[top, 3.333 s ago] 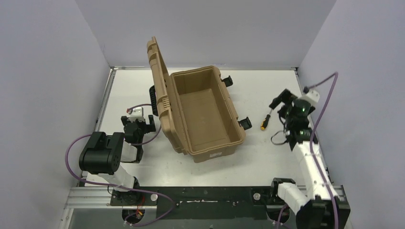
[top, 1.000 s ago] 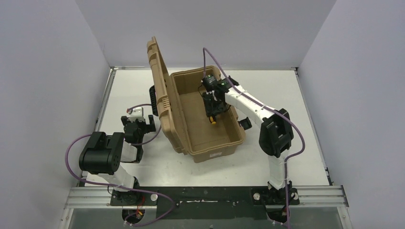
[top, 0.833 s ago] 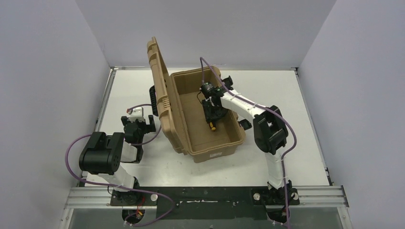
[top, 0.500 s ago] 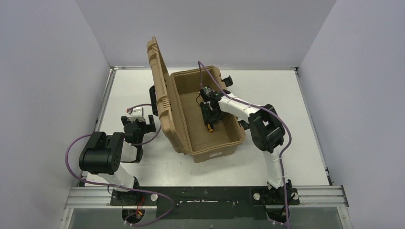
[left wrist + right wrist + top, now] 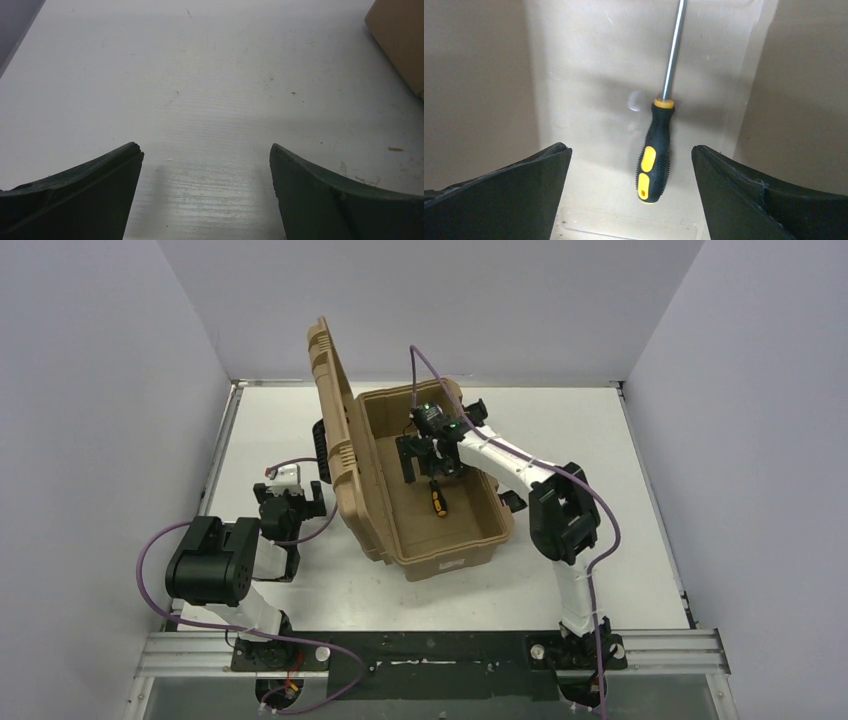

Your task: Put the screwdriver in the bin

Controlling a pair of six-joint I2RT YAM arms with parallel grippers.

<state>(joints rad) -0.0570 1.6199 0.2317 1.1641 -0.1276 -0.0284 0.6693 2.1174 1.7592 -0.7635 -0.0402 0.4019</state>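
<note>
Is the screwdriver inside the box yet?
Inside. The screwdriver lies flat on the bin floor, between its walls; the right gripper hangs open above it.

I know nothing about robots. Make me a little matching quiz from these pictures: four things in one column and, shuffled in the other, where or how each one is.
Things
1. screwdriver
2. bin
3. left gripper
4. right gripper

States
A. open, over the bare white table
B. lid standing open
C. lying loose on the tan floor
D. open, down inside the tan walls, over the tool

Pairs: 1-C, 2-B, 3-A, 4-D
</note>
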